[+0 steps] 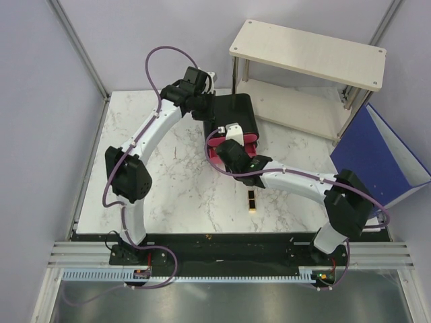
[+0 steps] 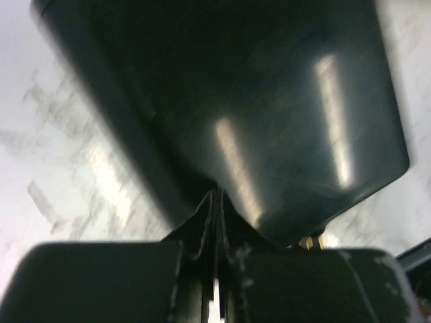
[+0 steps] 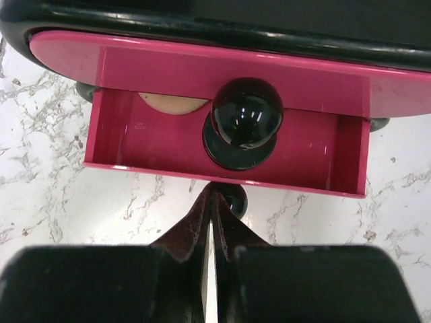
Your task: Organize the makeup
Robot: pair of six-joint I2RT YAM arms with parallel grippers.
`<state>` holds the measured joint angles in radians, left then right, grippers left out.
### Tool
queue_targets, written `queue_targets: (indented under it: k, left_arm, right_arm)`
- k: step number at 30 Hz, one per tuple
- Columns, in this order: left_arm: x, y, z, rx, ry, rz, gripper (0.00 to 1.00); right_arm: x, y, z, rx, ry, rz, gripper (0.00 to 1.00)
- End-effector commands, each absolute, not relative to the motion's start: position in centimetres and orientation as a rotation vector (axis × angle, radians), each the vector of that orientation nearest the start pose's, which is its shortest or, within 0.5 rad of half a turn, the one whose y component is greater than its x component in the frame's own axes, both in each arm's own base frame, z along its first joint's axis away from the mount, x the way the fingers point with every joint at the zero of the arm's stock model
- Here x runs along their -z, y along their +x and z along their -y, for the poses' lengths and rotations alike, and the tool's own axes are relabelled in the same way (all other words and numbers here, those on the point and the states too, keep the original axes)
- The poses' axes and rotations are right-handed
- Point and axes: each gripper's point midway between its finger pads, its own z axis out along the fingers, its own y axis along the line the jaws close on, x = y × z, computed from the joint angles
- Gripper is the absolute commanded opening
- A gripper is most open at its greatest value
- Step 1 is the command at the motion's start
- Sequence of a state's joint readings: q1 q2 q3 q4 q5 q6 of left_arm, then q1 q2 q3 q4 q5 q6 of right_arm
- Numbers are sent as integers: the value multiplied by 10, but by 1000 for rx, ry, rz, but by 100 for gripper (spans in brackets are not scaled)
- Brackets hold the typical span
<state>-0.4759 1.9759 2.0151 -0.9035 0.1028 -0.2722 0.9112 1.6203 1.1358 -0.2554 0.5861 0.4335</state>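
The black box with pink drawers stands at the table's back middle. Its lower pink drawer is pulled open and holds a round peach disc and a small black round jar below the upper drawer's black knob. My right gripper is shut and empty, tips at the open drawer's front edge beside its small knob; it also shows in the top view. My left gripper is shut, tips against the box's black body. A black-gold lipstick lies on the table.
A white two-tier shelf stands at the back right, and a blue folder leans at the right edge. The marble tabletop is bounded by grey walls at the left and back. The other makeup is out of view.
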Motion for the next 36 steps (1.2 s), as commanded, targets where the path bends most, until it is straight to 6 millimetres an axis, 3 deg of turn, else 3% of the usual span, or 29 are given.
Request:
queue_targets:
  k: [1, 11, 21, 24, 25, 29, 31, 36]
  left_arm:
    - [-198, 428, 272, 502, 303, -2491, 2]
    - [-185, 423, 272, 464, 322, -2537, 2]
    - [-187, 423, 271, 456, 333, -2540, 2]
    - [-187, 421, 271, 458, 335, -2545, 2]
    - [-186, 421, 271, 458, 335, -2550, 2]
    - [-184, 419, 268, 447, 342, -2557, 2]
    - [-183, 419, 268, 446, 342, -2560, 2]
    - [-182, 418, 268, 444, 344, -2564, 2]
  right_arm:
    - [-130, 337, -288, -71, -193, -2136, 9]
    - [-129, 347, -298, -71, -207, -2122, 9]
    - [-124, 365, -301, 25, -204, -2091, 10]
    - [-125, 373, -306, 39, -202, -2079, 22]
    - [-125, 374, -308, 37, -202, -2079, 35]
    - [-133, 379, -316, 1, -171, -2066, 59]
    - [-135, 380, -320, -20, -149, -2062, 65]
    - [-142, 370, -323, -95, -177, -2084, 66]
